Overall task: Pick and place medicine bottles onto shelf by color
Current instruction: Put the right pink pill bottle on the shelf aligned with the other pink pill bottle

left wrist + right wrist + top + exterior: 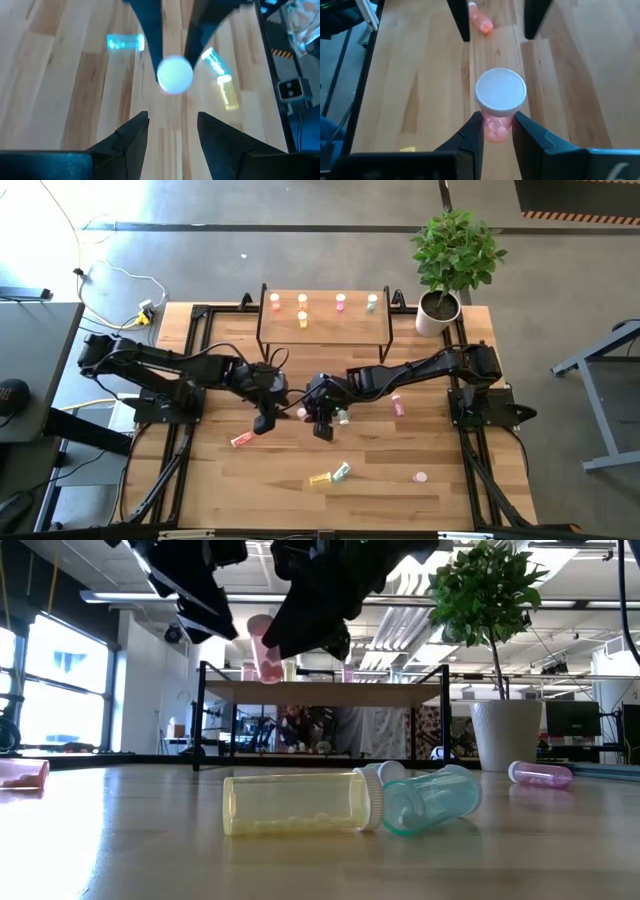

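My right gripper (496,131) is shut on a pink bottle (496,125) with a white cap, held above the middle of the table. The bottle also shows in the low view (265,650). My left gripper (172,131) is open and empty. It faces the bottle's cap (175,75) from the table's left, a short way off. In the high view the two grippers (266,420) (321,423) stand close together. The shelf (325,328) at the far edge carries several bottles: yellow-orange on its left, pink (340,301) and green (372,302) toward its right. My right gripper pinches the pink bottle's body (495,131) between its two fingers, behind the cap. The bottle sticks out past the fingertips, with its white cap (500,90) pointing toward my left gripper. It is lifted clear of the table.
Loose bottles lie on their sides on the table: a pink one (242,440) at the left, a yellow one (295,803) and a green one (430,800) near the front edge, and two pink ones (398,404) (420,477) at the right. A potted plant (445,270) stands right of the shelf.
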{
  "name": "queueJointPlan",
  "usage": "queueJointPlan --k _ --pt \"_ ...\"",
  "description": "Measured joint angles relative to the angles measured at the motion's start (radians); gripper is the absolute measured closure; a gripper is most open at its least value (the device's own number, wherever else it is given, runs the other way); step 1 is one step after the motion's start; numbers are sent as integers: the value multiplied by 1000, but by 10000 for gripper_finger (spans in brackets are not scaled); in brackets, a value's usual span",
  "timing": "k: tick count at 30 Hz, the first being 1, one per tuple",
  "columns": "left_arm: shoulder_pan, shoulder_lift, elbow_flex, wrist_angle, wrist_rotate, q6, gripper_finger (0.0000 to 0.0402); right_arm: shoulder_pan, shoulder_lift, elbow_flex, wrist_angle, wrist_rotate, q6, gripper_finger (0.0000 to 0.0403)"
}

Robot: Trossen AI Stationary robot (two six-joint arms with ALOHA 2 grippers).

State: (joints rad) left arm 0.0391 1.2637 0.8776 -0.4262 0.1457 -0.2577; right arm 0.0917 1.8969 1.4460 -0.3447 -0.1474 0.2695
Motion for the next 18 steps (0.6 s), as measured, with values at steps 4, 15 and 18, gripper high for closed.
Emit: queueJointPlan --k 4,15,18 --pt "23 26 0 63 17 7 241 0 0 -1 -23 -20 29 331" --pt "42 110 0 185 117 0 241 0 0 -1 -32 -45 93 331" --pt "41 131 0 198 120 -1 241 -2 0 -1 -35 -42 96 331"
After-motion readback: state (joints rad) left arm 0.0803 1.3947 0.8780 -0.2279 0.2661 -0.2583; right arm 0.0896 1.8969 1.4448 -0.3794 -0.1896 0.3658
